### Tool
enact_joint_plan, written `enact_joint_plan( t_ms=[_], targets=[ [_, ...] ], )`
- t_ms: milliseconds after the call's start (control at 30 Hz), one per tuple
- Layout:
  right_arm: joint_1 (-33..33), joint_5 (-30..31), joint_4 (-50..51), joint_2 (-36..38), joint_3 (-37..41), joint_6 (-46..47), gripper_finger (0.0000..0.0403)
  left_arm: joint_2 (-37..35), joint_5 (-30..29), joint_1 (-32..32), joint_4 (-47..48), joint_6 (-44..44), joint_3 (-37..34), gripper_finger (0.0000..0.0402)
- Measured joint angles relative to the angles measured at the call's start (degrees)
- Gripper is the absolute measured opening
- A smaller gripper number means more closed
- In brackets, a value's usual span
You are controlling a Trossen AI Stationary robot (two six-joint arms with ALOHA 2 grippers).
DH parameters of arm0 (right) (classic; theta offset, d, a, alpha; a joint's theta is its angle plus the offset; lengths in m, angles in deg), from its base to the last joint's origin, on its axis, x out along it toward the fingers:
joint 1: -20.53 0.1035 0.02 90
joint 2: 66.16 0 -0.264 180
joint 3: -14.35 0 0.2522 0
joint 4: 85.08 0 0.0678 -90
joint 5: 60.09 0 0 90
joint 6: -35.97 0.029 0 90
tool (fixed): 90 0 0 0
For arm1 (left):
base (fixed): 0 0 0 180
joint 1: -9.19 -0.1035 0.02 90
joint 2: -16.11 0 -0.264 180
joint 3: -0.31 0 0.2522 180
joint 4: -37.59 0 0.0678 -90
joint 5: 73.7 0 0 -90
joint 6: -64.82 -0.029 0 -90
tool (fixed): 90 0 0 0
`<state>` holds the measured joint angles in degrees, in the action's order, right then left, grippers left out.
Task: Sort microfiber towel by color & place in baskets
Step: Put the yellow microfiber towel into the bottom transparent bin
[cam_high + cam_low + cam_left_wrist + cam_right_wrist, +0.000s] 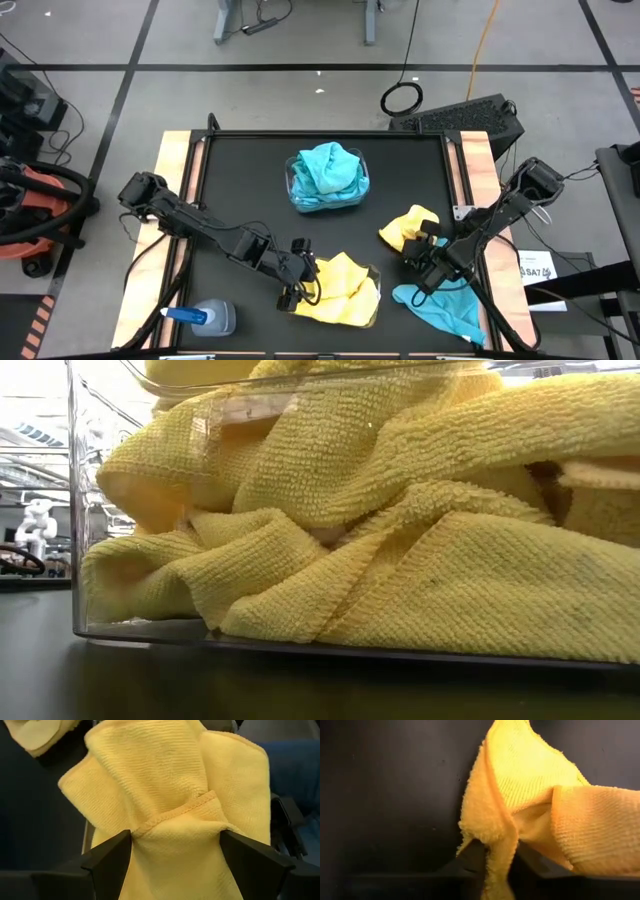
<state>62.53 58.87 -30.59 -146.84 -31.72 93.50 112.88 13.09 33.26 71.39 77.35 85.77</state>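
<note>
A clear basket [372, 272] near the table's near edge holds bunched yellow towels [345, 290]; the low view looks through its wall [75, 510] at them [400, 540]. My left gripper [297, 272] stands open at that basket's left side, a fold of yellow towel [170, 785] between its fingers. A second basket [292, 180] farther back holds turquoise towels [327, 172]. My right gripper [425, 250] is shut on a loose yellow towel [408, 228] at the table's right. One turquoise towel [445, 308] lies spread on the table under the right arm. My left gripper [175, 850] is open with a hemmed fold of yellow towel [190, 812] bulging between its fingers [107, 860]; I cannot tell whether they touch it. My right gripper [492, 860] pinches the loose yellow towel by a bunched edge [487, 827] between its two fingers. The rest of the cloth spreads away from the fingers over the dark table.
A clear spray bottle with a blue cap [205, 318] lies at the table's near left corner. The black mat is bare between the two baskets and along the far left. Wooden strips edge the table left and right [478, 150].
</note>
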Motion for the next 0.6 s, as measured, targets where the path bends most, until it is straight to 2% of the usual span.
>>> enact_joint_plan(
  t_ms=[100, 300, 433, 600],
  targets=[
    [-0.4, -0.2, -0.2, 0.0, 0.0, -1.2, 0.0013, -0.2, 0.0, 0.3, 0.0, -1.4, 0.0, 0.031],
    [-0.4, 0.2, 0.4, 1.3, -2.3, -2.5, 0.0004, -0.4, 0.0, 0.3, 0.0, -3.9, 0.0, 0.031],
    [-0.4, 4.2, 4.0, 3.7, -7.6, -6.0, 0.0002, -1.4, -0.1, 0.3, 0.0, -4.6, 0.1, 0.031],
    [-0.4, 9.9, 10.2, 6.6, -16.7, -11.4, 0.0001, -3.2, -2.9, 0.4, 0.4, -6.0, 0.1, 0.031]
  ],
)
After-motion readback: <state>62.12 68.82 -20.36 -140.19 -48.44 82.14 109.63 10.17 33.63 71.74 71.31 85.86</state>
